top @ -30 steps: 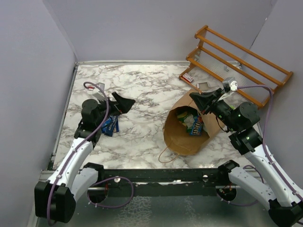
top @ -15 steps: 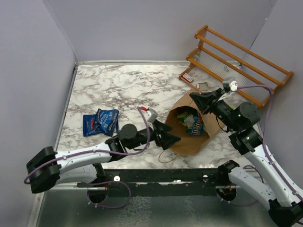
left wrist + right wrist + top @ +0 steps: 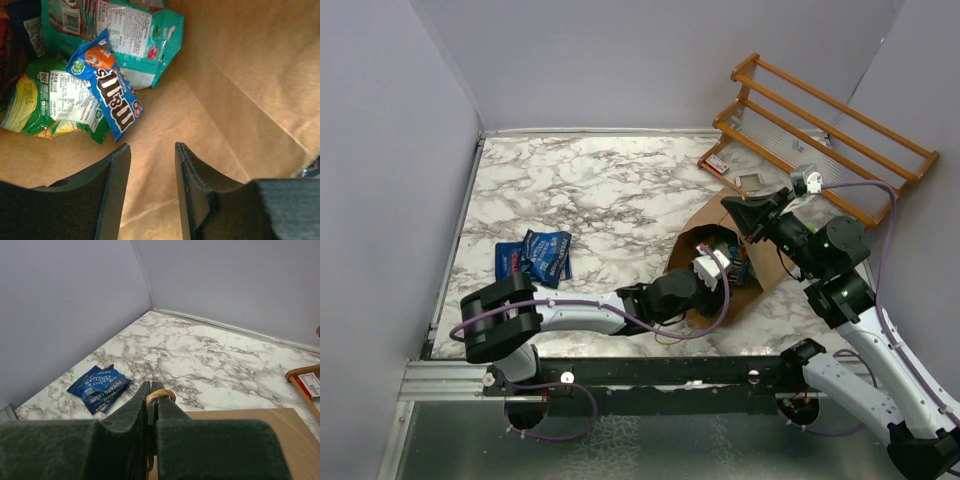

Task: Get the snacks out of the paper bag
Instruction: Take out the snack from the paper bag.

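The brown paper bag (image 3: 772,275) lies tilted on the marble, mouth toward the left. My left gripper (image 3: 715,268) is inside its mouth. In the left wrist view its jaws (image 3: 151,147) stand open with only bare bag paper (image 3: 240,75) between them. Just ahead of the fingertips lie snacks: a blue packet (image 3: 107,85), a green one (image 3: 55,100) and a teal one (image 3: 125,30). My right gripper (image 3: 151,385) is shut on the bag's twisted-paper handle (image 3: 161,394) and holds the upper rim up (image 3: 728,203). Two blue packets (image 3: 535,257) lie on the table at the left.
A wooden slatted rack (image 3: 820,130) leans at the back right, close behind the bag. A small red-and-white card (image 3: 717,163) lies by its foot. Grey walls close the table at the left and back. The bag's other handle loop (image 3: 665,335) trails toward the front rail.
My left arm swung from the blue packets at the left across to the bag and went into its mouth, its jaws narrowing on the way. The right gripper and bag stayed put.
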Robot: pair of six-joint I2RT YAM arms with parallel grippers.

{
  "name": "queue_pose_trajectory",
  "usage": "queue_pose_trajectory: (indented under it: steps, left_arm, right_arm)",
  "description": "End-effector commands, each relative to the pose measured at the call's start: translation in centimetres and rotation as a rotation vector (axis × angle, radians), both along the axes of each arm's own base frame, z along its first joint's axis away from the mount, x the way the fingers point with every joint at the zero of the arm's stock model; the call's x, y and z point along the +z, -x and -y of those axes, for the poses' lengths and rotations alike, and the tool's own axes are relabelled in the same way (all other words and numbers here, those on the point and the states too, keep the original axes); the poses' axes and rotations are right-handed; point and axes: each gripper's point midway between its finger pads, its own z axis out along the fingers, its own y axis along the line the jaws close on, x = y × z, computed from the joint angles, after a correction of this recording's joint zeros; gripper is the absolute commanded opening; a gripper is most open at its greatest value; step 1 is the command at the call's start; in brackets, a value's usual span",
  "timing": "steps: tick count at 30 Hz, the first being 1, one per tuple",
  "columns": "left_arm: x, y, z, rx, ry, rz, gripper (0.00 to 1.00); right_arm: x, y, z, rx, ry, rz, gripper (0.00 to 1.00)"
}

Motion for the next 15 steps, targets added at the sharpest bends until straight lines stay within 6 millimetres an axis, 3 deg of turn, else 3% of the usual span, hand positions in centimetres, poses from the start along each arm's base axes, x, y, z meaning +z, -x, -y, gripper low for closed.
queue_pose_trajectory:
  steps: [1, 5, 7, 15]
  left_arm:
    - [0.1, -1.7, 1.0, 0.042, -0.027, 0.084, 0.42]
    - [-1.1, -1.9, 1.9, 0.028, -0.044, 0.073, 0.41]
    - [-2.7, -2.2, 2.3, 0.03, -0.084, 0.064, 0.41]
    - [-4.6, -5.2, 3.5, 0.052, -0.118, 0.013, 0.39]
  right_arm:
    - [1.1, 0.1, 0.8, -0.037, -0.005, 0.028, 0.02]
    - [1.1, 0.2, 0.7, -0.029, -0.008, 0.028, 0.02]
    - [1.2, 0.3, 0.6, -0.024, -0.008, 0.029, 0.02]
    - [1.6, 0.4, 0.7, -0.023, -0.009, 0.038, 0.02]
